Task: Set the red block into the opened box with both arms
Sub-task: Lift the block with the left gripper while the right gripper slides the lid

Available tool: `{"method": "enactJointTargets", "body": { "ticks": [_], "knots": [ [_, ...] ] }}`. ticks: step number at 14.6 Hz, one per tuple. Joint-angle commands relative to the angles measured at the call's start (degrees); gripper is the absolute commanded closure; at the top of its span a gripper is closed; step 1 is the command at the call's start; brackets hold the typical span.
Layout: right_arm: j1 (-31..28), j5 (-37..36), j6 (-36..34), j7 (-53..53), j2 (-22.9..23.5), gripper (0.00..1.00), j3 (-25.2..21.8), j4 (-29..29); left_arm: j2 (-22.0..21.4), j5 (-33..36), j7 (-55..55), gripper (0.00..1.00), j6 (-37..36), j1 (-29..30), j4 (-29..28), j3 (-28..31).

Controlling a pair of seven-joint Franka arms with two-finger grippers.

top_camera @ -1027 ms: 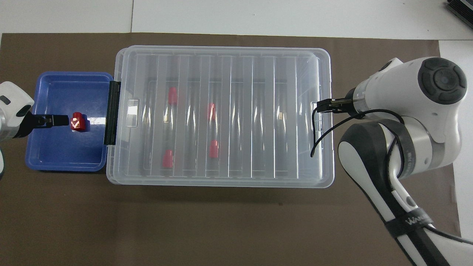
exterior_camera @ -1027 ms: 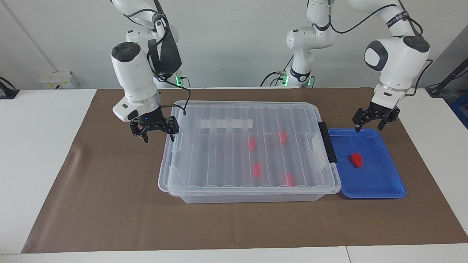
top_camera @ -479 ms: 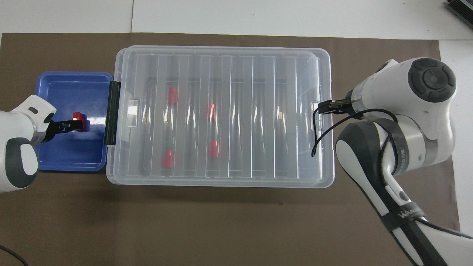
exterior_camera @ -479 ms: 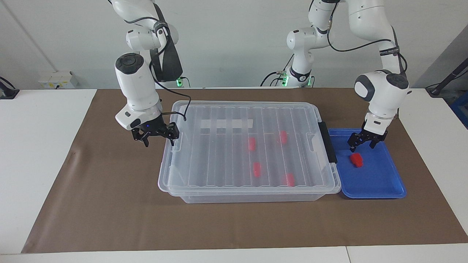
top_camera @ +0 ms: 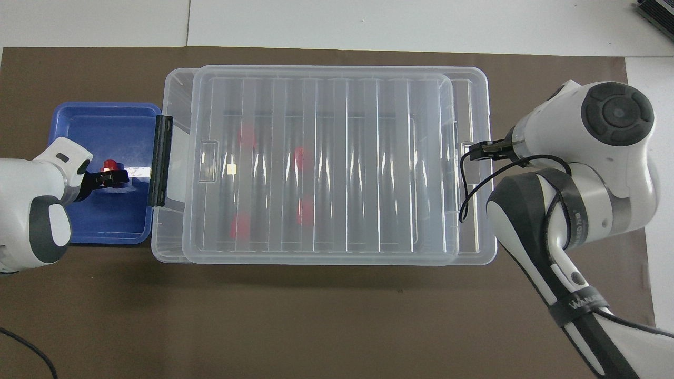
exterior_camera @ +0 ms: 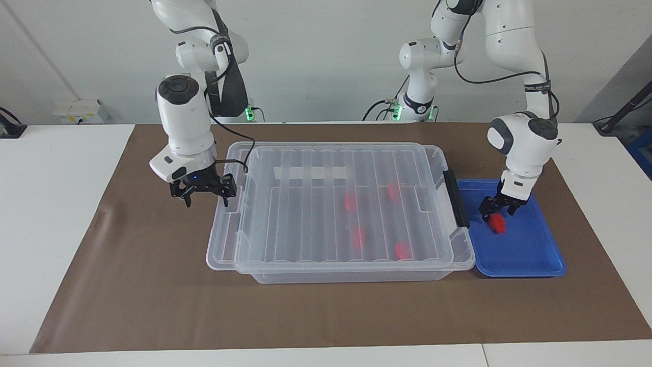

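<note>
I am mid-opening: my right gripper (exterior_camera: 204,194), jaws apart, hooks one end of the lid (exterior_camera: 331,204), which sits shifted off the box (exterior_camera: 351,275) toward the right arm's end of the table. My left gripper (exterior_camera: 498,208), jaws apart, straddles the red block (exterior_camera: 497,223) in the blue tray (exterior_camera: 530,255). Next: clamp the block and lift.
</note>
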Motion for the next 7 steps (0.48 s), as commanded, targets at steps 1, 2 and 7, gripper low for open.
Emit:
{"method": "enactJointTargets", "body": {
  "ticks": [1,2,7],
  "knots": [
    [-1.50,-2.79,-0.78,-1.23,0.04,0.00,0.18,-0.03,1.38,0.90,-1.29,0.08,2.65,0.48,0.19,-0.18],
    [-1.68,-3.23,-0.87,-1.23,0.04,0.00,0.18,0.06,1.38,0.90,-1.38,0.17,2.65,0.22,0.19,-0.18],
    [-3.18,-4.72,-2.10,-1.23,0.04,0.00,0.09,0.32,1.47,0.90,-3.31,0.90,2.39,-0.13,0.37,-0.18]
  ]
}}
